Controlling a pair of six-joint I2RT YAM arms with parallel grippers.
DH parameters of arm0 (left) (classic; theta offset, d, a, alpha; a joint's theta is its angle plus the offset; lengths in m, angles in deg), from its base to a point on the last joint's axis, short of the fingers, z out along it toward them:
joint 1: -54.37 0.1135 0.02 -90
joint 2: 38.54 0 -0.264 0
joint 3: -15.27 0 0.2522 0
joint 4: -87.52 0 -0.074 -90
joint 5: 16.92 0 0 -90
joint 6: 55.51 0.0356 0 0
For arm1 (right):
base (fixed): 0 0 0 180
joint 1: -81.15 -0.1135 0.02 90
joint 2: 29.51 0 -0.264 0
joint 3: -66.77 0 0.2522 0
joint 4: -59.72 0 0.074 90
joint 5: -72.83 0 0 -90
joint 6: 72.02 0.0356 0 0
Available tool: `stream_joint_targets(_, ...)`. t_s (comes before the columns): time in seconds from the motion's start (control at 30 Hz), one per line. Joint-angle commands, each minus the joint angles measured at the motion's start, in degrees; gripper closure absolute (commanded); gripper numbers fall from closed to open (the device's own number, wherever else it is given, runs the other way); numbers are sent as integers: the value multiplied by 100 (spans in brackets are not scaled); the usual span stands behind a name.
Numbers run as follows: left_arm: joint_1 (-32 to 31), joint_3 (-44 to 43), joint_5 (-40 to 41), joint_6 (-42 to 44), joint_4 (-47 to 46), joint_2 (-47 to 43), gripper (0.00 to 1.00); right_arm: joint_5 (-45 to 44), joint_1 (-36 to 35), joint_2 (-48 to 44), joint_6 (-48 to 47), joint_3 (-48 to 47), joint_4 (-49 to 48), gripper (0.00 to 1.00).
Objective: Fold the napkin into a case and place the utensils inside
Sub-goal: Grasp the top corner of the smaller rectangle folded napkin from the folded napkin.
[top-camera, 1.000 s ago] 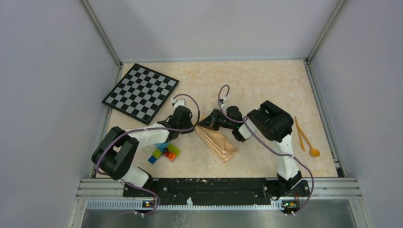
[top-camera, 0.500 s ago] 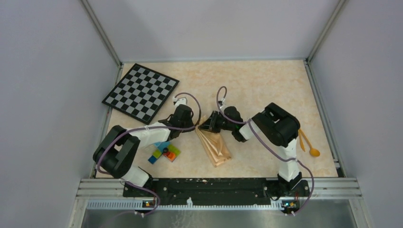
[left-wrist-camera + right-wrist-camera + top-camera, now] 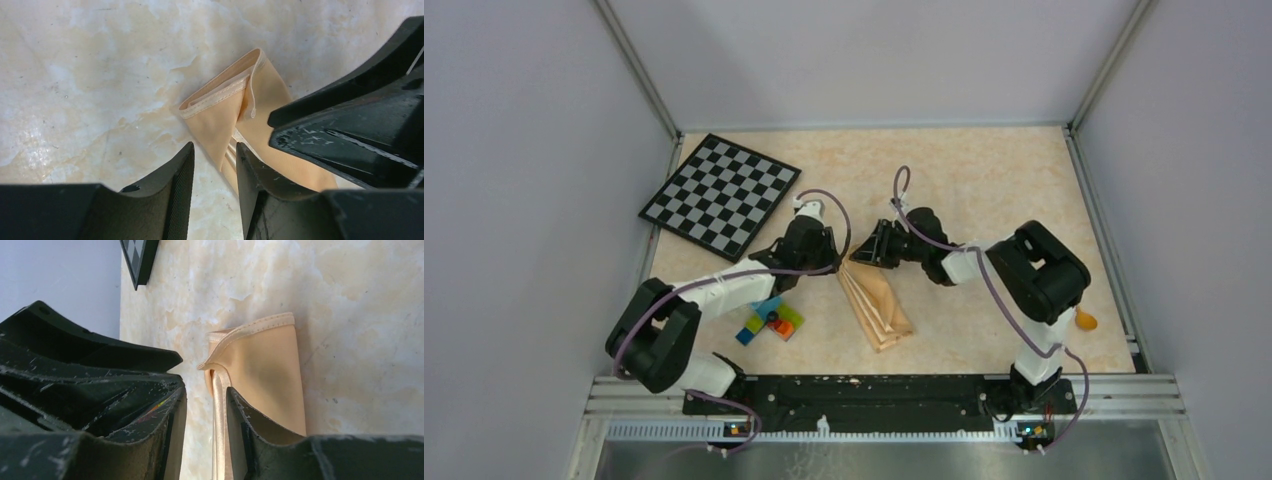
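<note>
A: What changed just now?
B: Both let go. Left hand [image 3: 215,150] & right hand [image 3: 206,390] now have jaws parted, nothing gripped. Napkin [image 3: 882,305] is still a narrow strip, layers just shifted a bit, so the case fold's prob done.
A: Where's it now?
B: Flat on bench [image 3: 984,180], mid, betw the arms. Peach, layered, hemmed end right by both hands. Utensils [image 3: 1084,322] far right, mostly hidden behind right arm, not in yet.

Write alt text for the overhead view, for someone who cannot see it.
A robot's left hand and right hand meet at the far end of a folded peach napkin, which lies as a narrow strip on a beige table. A checkerboard lies at the far left, and coloured toy bricks sit to the left of the napkin.
</note>
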Motion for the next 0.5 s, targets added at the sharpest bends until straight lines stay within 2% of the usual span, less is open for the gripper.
stream_joint_targets(0.0, -80, -314, 22, 236, -80, 190, 59, 122, 30, 403, 202, -395, -233, 65)
stream_joint_targets(0.2, -117, -324, 82, 244, -96, 343, 64, 78, 23, 741, 273, -584, -355, 65)
stream_joint_targets(0.47, -144, -358, 57, 271, -139, 496, 68, 103, 22, 683, 354, -524, -678, 62)
